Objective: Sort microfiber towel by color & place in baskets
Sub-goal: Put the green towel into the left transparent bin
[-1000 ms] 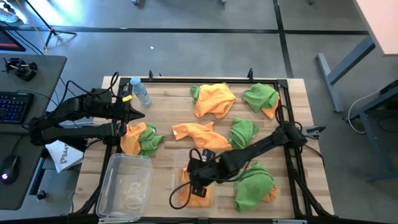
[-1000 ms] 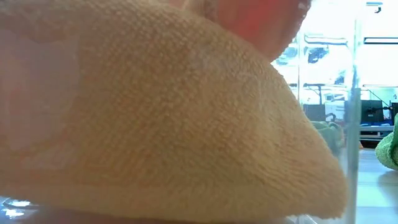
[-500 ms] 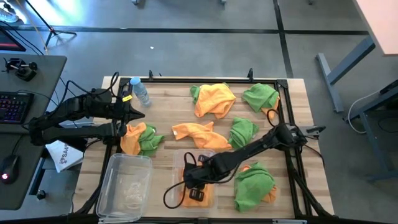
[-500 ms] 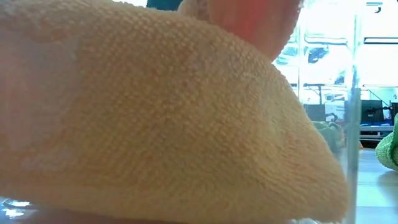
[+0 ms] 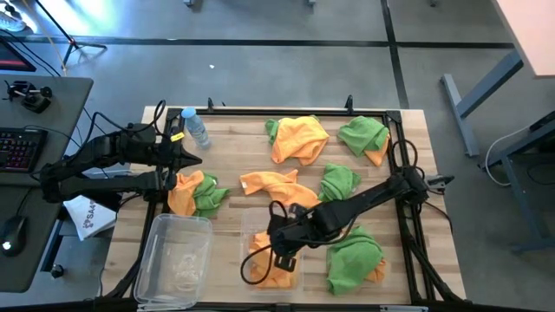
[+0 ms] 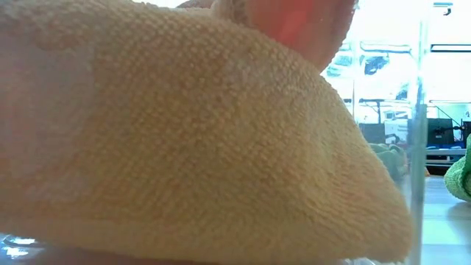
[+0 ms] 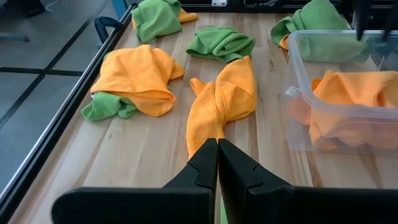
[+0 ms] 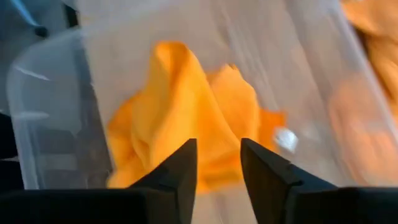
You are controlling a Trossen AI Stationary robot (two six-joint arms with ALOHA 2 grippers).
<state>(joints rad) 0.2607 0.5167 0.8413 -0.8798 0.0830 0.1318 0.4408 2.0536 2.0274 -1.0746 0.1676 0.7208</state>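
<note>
My right gripper (image 5: 279, 256) hangs over the right-hand basket (image 5: 250, 227), jaws apart, with an orange towel (image 8: 186, 118) lying inside, released. My left gripper (image 7: 217, 163) waits, jaws together. Next, I judge, comes lifting clear.

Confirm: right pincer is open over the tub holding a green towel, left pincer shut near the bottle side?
One thing is off: the towel in that tub is orange, not green, as the high view and the right wrist view show. The rest holds: the right pincer is open above it, and the left pincer is shut on the bottle side of the table.
</note>
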